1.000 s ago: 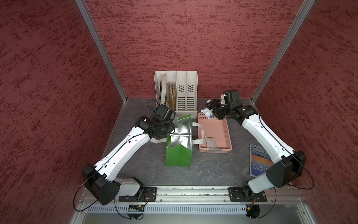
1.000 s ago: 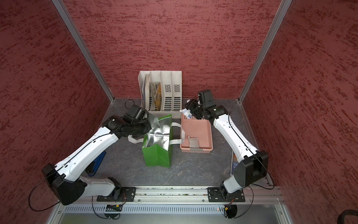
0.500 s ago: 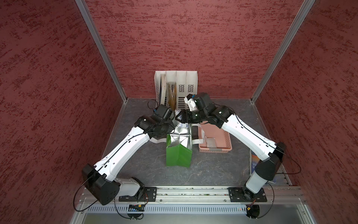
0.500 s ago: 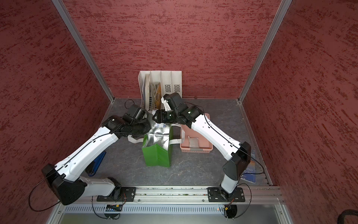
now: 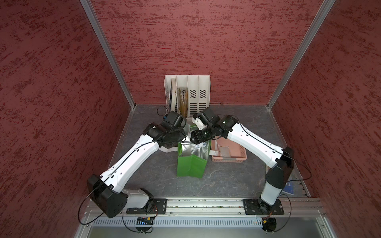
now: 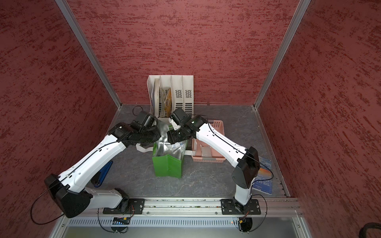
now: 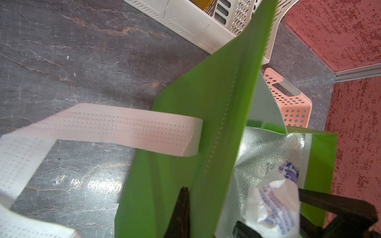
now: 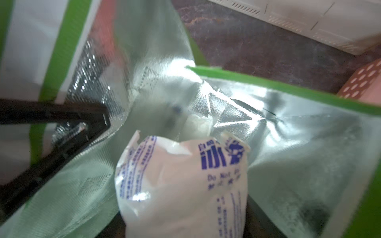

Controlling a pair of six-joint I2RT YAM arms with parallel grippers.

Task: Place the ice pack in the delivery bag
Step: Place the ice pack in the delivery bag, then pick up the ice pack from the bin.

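Grey tabletop [image 5: 226, 181], 2 arms [image 5: 136, 156] bent over delivery bag [image 5: 191, 167]

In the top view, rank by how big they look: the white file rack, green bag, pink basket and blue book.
White file rack and delivery bag: largest, too alike to rank.
Then pink basket.
Smallest: blue book, partly hidden.
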